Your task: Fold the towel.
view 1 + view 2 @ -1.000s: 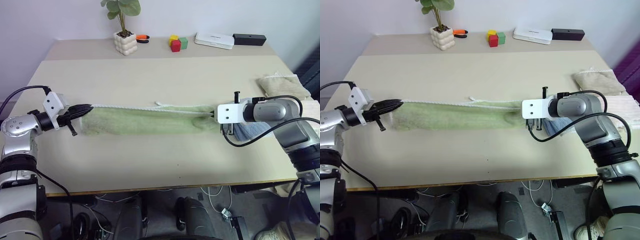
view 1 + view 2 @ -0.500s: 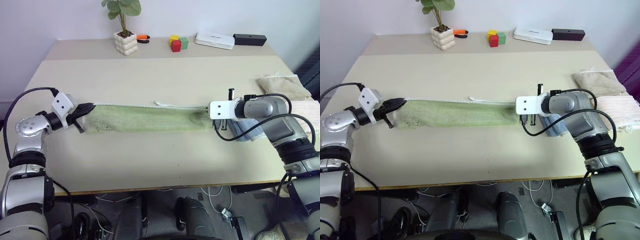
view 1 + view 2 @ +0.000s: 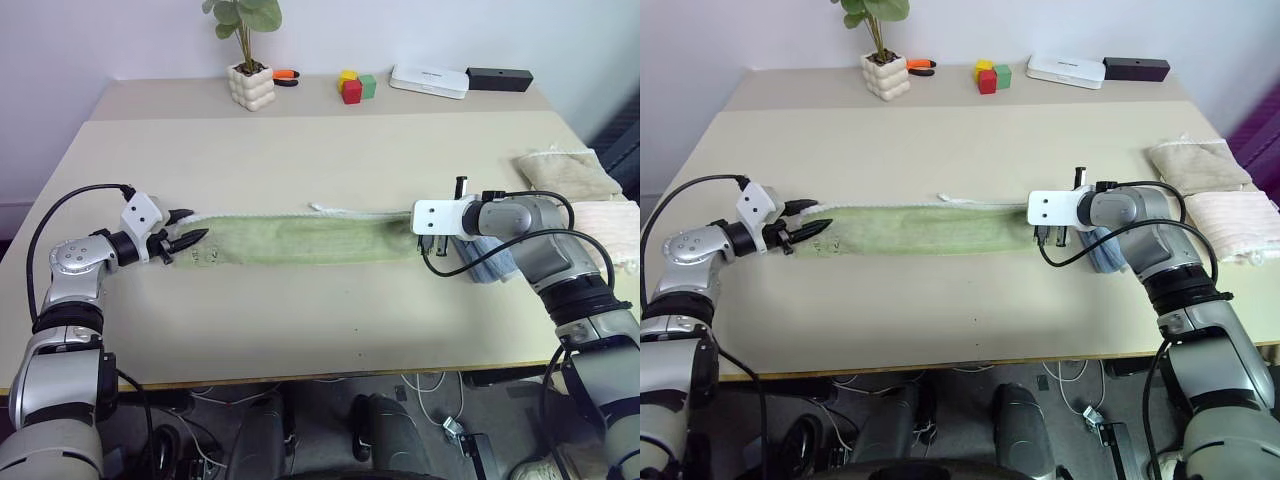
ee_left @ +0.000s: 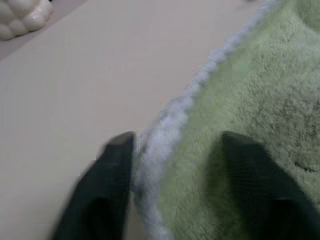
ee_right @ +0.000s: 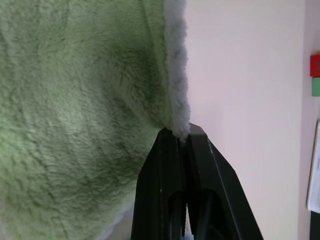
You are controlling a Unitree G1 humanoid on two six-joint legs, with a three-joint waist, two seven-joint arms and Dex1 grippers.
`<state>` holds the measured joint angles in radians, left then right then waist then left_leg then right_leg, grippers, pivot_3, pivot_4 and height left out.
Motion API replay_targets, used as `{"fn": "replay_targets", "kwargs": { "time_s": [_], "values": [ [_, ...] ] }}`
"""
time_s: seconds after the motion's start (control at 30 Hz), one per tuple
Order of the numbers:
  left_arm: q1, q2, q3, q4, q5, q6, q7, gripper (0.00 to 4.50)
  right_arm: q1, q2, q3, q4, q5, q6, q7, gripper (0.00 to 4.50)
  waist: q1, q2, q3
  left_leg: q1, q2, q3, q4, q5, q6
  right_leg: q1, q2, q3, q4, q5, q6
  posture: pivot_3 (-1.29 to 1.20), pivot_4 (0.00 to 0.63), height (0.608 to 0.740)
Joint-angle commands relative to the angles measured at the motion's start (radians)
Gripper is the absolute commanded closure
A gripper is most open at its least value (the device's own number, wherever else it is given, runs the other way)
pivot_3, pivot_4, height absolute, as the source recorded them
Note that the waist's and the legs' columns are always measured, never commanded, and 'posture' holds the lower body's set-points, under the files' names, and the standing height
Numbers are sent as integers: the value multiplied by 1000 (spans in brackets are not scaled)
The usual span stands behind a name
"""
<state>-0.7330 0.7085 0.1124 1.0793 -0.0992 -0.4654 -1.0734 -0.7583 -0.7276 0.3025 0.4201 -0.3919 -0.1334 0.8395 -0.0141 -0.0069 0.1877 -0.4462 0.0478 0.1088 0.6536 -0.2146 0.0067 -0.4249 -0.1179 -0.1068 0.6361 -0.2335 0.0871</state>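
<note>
The light green towel [image 3: 300, 238] lies across the middle of the table as a long narrow strip with a white stitched edge along its far side. My left gripper [image 3: 186, 228] is at the strip's left end with its fingers open. The left wrist view shows the white edging [image 4: 170, 125] lying loose between the two spread fingers [image 4: 112, 170]. My right gripper [image 3: 418, 228] is at the strip's right end, shut on the towel's corner [image 5: 177, 120].
A light blue folded towel [image 3: 490, 262] lies just beyond my right gripper, with a beige one [image 3: 565, 172] and a pink one [image 3: 1240, 222] at the table's right edge. A potted plant [image 3: 248, 75], coloured blocks [image 3: 354, 86], a white box [image 3: 428, 80] and a black box [image 3: 498, 78] line the far edge.
The left gripper has opened and let go of the towel's left end, which now rests on the table. Both grippers sank and the strip settled flat.
</note>
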Motion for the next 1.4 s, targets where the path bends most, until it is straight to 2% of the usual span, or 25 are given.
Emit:
{"fn": "replay_targets", "kwargs": {
  "time_s": [0.03, 0.27, 0.43, 0.53, 0.67, 0.77, 0.87, 1.0, 1.13, 1.23, 1.4],
  "values": [
    [-33, 10, 23, -6, -13, -19, 23, 0, -33, 4, -24, -8, 11, 12, -10, 3577, 2, 0, 0, 0, 0, 0, 0, 0, 0, 0, 0, 0, 0, 0, 0, 0, 150, 740],
    [-49, 16, 56, -24, -52, 18, 0, 0, -35, 6, -36, -9, 11, 42, -36, 32, 1, 0, 0, 0, 0, 0, 0, 0, 0, 0, 0, 0, 0, 0, 0, 0, 150, 740],
    [-44, 20, 91, -59, -92, 50, 10, 0, -37, 12, -65, -9, 30, 62, -75, 32, 0, 0, 0, 0, 0, 0, 0, 0, 0, 0, 0, 0, 0, 0, 0, 0, 150, 740],
    [-33, 30, 100, -106, -93, 74, 42, 0, -23, 17, -140, -23, 90, 93, -127, 32, 2, 0, 0, 0, 0, 0, 0, 0, 0, 0, 0, 0, 0, 0, 0, 0, 150, 740],
    [-7, 5, 157, -306, -190, 266, 105, 0, 49, 86, -328, -176, 322, 262, -138, 32, 3, -1, 0, 0, 0, -1, 0, 0, 0, 0, 0, 0, 0, 0, 0, 0, 150, 740],
    [43, -31, 177, -502, -269, 430, 150, 831, 101, 169, -427, -338, 503, 463, -137, 828, 1, -1, 0, 0, 0, -2, 0, 0, 0, 1, 0, 0, 1, 0, 0, 0, 150, 740],
    [82, -89, 159, -675, -290, 518, 228, 2373, 134, 295, -468, -490, 648, 648, -206, 2325, 1, 0, 0, 1, 0, -2, 0, 0, 0, 1, 0, 0, 3, 0, 0, 0, 150, 740],
    [83, -229, 132, -837, -325, 636, 369, 4485, 224, 478, -402, -615, 701, 756, -322, 4467, 6, -1, 0, 1, 0, -4, 1, -1, 2, 1, 1, 0, 6, 0, 0, 0, 150, 740],
    [128, -323, 96, -906, -319, 680, 430, 4485, 263, 554, -352, -575, 656, 746, -418, 4467, 4, -1, 0, -1, -1, -4, 6, -2, 3, 1, 0, 0, 8, 0, 0, 0, 150, 740],
    [184, -396, 67, -864, -293, 681, 479, 4485, 282, 584, -319, -474, 590, 692, -503, 4467, 2, -1, 0, 0, 0, -4, 7, -2, 4, 1, 0, 1, 9, -1, 0, 0, 150, 740],
    [238, -412, 47, -784, -233, 650, 512, 4485, 294, 575, -368, -362, 551, 622, -593, 4467, 3, -1, 0, -1, 0, -4, 7, -2, 4, 0, 0, 1, 9, -1, 0, 0, 150, 740]
  ]
}}
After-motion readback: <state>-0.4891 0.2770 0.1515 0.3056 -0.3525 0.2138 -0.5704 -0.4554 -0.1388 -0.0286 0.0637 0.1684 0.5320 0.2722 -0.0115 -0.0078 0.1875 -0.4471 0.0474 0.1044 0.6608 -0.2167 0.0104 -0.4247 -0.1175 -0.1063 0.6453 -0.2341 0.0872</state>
